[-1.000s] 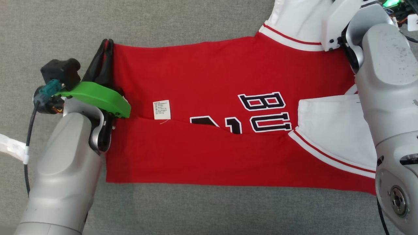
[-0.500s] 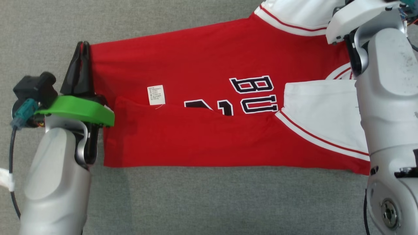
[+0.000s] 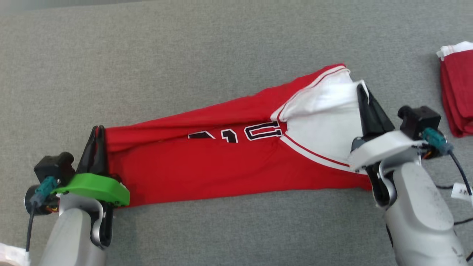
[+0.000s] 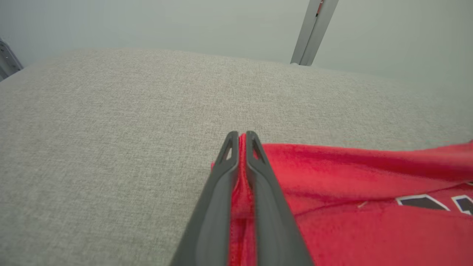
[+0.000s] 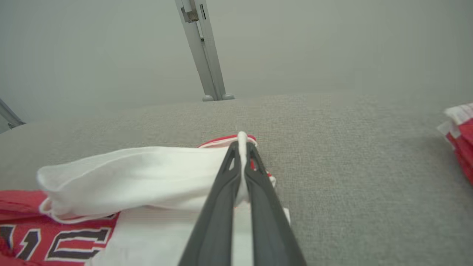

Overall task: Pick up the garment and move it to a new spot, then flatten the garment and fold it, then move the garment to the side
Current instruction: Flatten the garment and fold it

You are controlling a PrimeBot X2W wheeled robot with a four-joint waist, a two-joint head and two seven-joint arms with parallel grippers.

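Red-and-white fabric jersey (image 3: 207,173) is stretched across the grey cloth tabletop (image 3: 184,55), folded lengthwise. Hem is clamped in the left gripper (image 3: 97,129), white shoulder end in the right gripper (image 3: 361,88). Risk: 2 thin pinches. If 1 is slipped by uneven pull, the fold would be lost.

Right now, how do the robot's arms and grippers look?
Both forearms are rounded silver-grey shells. The left gripper and the right gripper each have two long, dark, tapering fingers. The left wrist bears a green plate, the right a white plate. Each wrist carries a black camera block with a teal plug and a black cable; the right cable has a white tag.
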